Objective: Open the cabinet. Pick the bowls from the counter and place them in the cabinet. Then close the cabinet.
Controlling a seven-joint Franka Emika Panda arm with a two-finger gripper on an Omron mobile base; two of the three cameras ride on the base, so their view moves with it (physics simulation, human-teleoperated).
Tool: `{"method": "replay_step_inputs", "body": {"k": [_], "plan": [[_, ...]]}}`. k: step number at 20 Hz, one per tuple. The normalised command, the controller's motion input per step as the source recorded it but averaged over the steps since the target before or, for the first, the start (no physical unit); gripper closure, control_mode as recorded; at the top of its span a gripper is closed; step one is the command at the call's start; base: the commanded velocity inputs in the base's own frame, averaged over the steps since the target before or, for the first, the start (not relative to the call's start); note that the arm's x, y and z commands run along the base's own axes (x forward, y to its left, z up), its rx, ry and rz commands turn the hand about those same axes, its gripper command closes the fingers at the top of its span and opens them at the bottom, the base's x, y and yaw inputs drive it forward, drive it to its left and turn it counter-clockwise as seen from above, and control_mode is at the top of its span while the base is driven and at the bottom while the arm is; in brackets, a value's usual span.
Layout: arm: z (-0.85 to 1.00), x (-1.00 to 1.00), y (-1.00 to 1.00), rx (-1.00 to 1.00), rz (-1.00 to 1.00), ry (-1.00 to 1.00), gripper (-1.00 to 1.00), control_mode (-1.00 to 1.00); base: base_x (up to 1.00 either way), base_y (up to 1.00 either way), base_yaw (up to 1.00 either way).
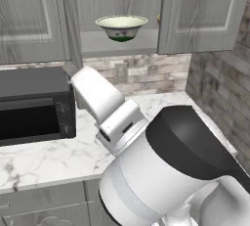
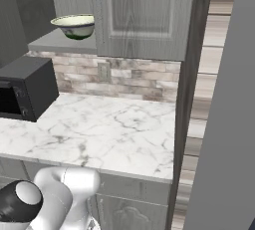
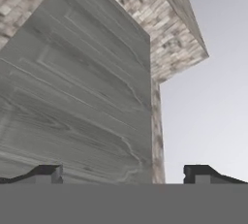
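Simulated kitchen, stone-brick backsplash [image 1: 146, 76] behind a white marble counter [image 2: 114, 129]. Gripper [image 3: 123, 174] spread wide, holding nothing, tips facing a grey wood-grain panel. Wall cabinet [image 1: 117, 44] open, left door [image 1: 202, 14] swung out. On its shelf sits the cream bowl [image 1: 121, 27] with dark pattern, upright; a sliver of something tan just right of it, behind the right door. Black microwave [image 1: 34, 105] on counter at left.

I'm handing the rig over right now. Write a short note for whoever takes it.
Gripper: open, holding nothing, facing a grey cabinet door panel.
Cabinet: open. The patterned bowl sits on its shelf; a sliver of something tan shows behind the right door's edge, too little to identify.
Counter: marble beside the microwave, no bowls on the visible part.
Left: confirm second bowl, close the doors.
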Motion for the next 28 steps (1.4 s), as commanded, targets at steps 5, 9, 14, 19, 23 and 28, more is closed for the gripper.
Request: {"method": "replay_step_inputs", "body": {"k": [5,9,14,19,23,28], "plan": [[-0.04,0.01,0.66,0.21,-0.01,0.26,-1.0,-1.0,0.0,0.0,0.0],[-0.23,-0.03,0.5,0.15,-0.06,0.13,-1.0,-1.0,0.0,0.0,0.0],[-0.52,0.0,0.35,0.22,-0.14,0.09,-1.0,-1.0,0.0,0.0,0.0],[-0.74,0.0,0.11,0.27,-0.21,0.08,-1.0,-1.0,0.0,0.0,0.0],[-0.84,-0.05,0.5,0.29,-0.16,0.1,-1.0,-1.0,0.0,0.0,0.0],[-0.57,-0.31,0.66,0.34,-0.09,0.07,-1.0,-1.0,0.0,0.0,0.0]]}}
